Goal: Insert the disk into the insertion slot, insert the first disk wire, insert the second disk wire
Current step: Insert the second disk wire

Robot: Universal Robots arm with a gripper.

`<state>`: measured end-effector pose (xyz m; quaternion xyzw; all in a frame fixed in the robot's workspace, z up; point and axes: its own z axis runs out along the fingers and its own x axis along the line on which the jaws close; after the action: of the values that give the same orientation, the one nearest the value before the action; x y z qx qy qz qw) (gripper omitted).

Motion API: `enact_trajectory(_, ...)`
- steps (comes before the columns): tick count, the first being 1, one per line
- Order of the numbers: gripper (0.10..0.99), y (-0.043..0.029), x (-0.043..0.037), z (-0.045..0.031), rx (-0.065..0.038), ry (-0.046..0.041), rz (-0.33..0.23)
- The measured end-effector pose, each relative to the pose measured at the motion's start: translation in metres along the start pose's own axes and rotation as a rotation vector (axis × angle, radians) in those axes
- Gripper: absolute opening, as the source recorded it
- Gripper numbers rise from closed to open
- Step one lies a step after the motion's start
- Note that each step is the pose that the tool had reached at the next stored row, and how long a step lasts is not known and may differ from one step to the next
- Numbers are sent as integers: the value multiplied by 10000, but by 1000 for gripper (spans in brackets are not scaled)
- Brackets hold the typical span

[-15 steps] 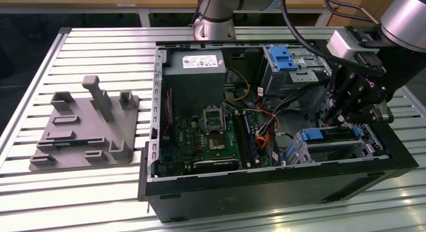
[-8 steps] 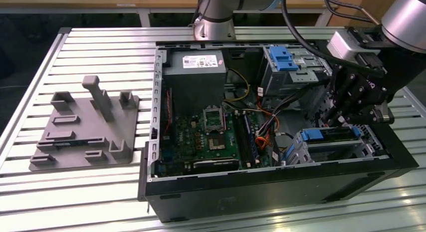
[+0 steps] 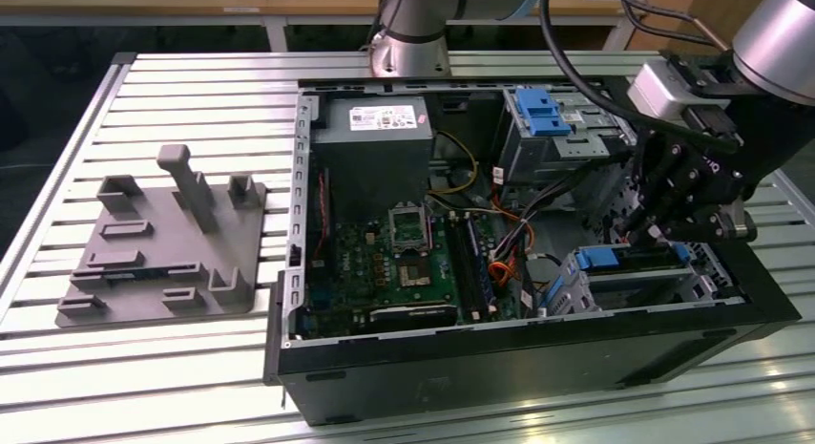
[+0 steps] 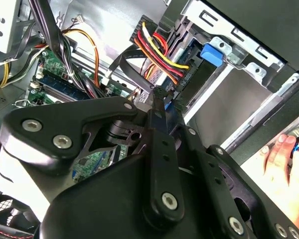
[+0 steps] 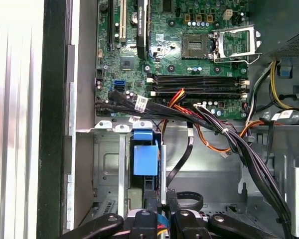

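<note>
The disk [image 3: 598, 259] lies inside the insertion slot [image 3: 669, 284], the low silver cage at the case's front corner on the exterior view's right. Its blue carrier end [image 5: 145, 159] shows in both wrist views, and red, yellow and orange wires [image 4: 162, 56] run to the disk's end [image 4: 212, 54]. My gripper [image 3: 659, 232] hangs just above the slot's open end. Its fingers [image 4: 159, 107] stand together, shut on the end of a black flat disk wire [image 4: 134, 62] that loops up from the case floor [image 5: 182, 159].
The taller grey cage with a blue latch [image 3: 540, 110] stands behind the slot. The motherboard [image 3: 395, 263] and power supply [image 3: 372, 143] take up the case's other side. A grey fixture [image 3: 159, 243] sits on the slatted table. A person's hand [image 4: 284, 157] is outside the case.
</note>
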<state>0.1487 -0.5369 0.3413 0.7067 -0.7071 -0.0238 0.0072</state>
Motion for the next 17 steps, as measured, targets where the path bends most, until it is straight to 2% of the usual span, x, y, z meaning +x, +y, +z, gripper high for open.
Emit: enact_trajectory(17, 196, 3, 13, 13, 13, 8, -132)
